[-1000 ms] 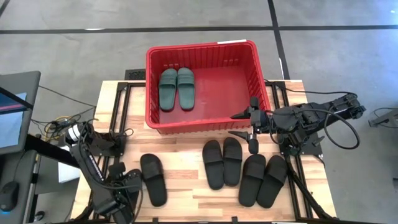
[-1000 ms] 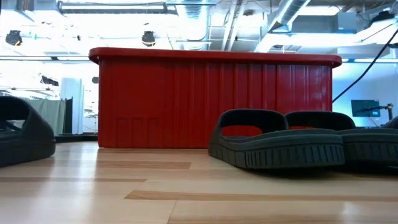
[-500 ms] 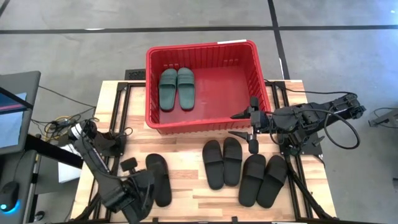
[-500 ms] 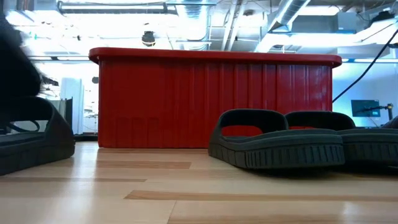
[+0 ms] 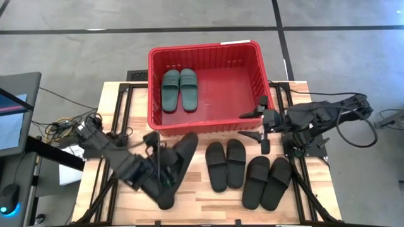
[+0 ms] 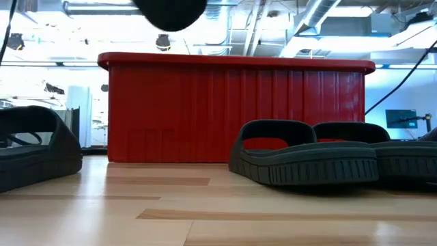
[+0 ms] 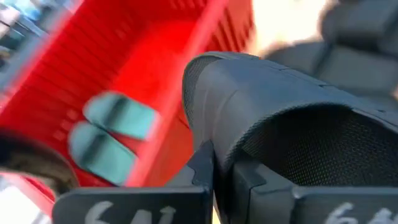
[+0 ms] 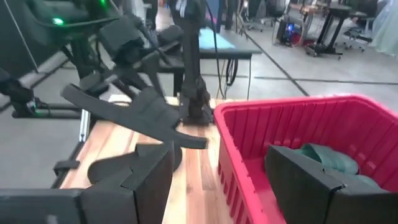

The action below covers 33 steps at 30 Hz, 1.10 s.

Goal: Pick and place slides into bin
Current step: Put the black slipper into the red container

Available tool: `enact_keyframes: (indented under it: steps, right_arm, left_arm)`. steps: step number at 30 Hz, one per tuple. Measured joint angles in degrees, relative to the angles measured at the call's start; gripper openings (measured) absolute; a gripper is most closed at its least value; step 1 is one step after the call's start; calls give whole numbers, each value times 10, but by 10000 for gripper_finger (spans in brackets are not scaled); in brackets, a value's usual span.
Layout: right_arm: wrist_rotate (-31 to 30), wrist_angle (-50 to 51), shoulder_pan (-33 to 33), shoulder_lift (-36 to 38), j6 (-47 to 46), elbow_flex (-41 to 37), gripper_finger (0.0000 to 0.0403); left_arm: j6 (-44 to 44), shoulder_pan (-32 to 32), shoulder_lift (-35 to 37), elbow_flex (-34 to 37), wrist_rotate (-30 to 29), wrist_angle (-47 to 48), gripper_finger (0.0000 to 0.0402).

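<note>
Gripping a black rubbery slide (image 5: 181, 157) by one side, the left gripper (image 5: 158, 165) holds it raised off the pale wooden table (image 5: 196, 189), its fingers pinched on the sandal's edge. In the high view the lifted slide points away from that gripper toward the near wall of the large red ribbed plastic bin (image 5: 208, 123), just short of the rim. The left wrist view shows the same slide (image 7: 292, 118) filling the space ahead of the gripper, with the bin's red interior (image 7: 155, 56) beyond it and the dull green pair (image 7: 106, 137) lying on the bin floor.

A second black slide (image 5: 165, 192) lies flat on the table under and just beside the left gripper; in the low view it sits at the edge (image 6: 34, 150).

The right gripper (image 5: 260, 126) hovers beside the bin's outer corner, its fingers spread apart and holding nothing. Just beside it, on the table, lies one black pair (image 5: 226, 165), and a further black pair (image 5: 267, 183) lies close by, touching or nearly touching the first. From the right wrist view, the lifted slide (image 8: 134, 115) hangs in the air ahead of the right gripper, near the bin's rim (image 8: 249, 109).
</note>
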State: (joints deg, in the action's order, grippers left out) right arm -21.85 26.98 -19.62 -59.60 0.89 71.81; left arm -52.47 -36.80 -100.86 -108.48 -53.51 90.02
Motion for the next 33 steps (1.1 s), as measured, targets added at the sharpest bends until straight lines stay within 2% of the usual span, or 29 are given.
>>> enact_keyframes:
  steps: [8, 11, 15, 18, 22, 26, 28, 31, 33]
  right_arm:
    - [0, -44, -2, 47, 41, 0, 240]
    - [-1, -57, -2, 58, 53, 0, 240]
    - [-9, -77, 3, 69, 88, 0, 240]
    - [-32, -102, 15, 69, 116, 0, 240]
    - [-65, -132, 36, 68, 155, 0, 240]
    - [-85, -142, 60, 67, 157, 0, 240]
    - [-91, -143, 71, 66, 145, 0, 240]
    - [-97, -140, 90, 62, 115, 0, 240]
    - [-98, -144, 99, 59, 107, 0, 240]
  left_arm:
    - [154, 115, 0, -57, -113, -8, 0]
    - [241, 170, 0, -62, -132, -44, 0]
    - [400, 256, 0, -62, -129, -118, 0]
    - [523, 327, 0, -62, -87, -214, 0]
    - [659, 422, 0, -62, 23, -354, 0]
    - [769, 504, -6, -63, 84, -439, 0]
    - [801, 538, -17, -59, 121, -468, 0]
    - [806, 584, -39, -58, 192, -490, 0]
    - [804, 601, -60, -58, 218, -508, 0]
